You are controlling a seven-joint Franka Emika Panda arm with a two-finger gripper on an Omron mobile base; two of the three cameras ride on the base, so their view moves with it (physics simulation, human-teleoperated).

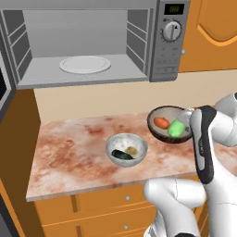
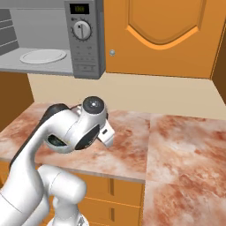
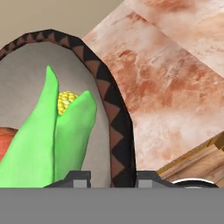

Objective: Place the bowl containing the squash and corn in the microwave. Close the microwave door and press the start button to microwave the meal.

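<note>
Dark wood with a zigzag pattern along the edge, the bowl sits tipped up off the marbled counter, its open side facing the room, with the orange squash and the green-husked corn lying against the pale inside. From the hand's own view the two fingertips stand either side of the bowl's rim, one inside and one outside, so the gripper looks to be pinching the rim, though the tips are mostly cut off at the bottom and I can't swear to firm contact. Up and to the left the microwave hangs open, its white turntable plate bare, and a slice of the microwave door shows at the far left edge. A grey speckled bowl with a dark green vegetable and a small beige lump stands on the counter between the arm and the oven. My worry is the tilt: held by one edge, the bowl could tip further as it rises and let the squash or corn roll out. A grip that thin might also slip under the load. On the way up, the bowl's bottom could catch the oven's lower lip, or the arm could sweep low enough to knock the grey bowl
</note>
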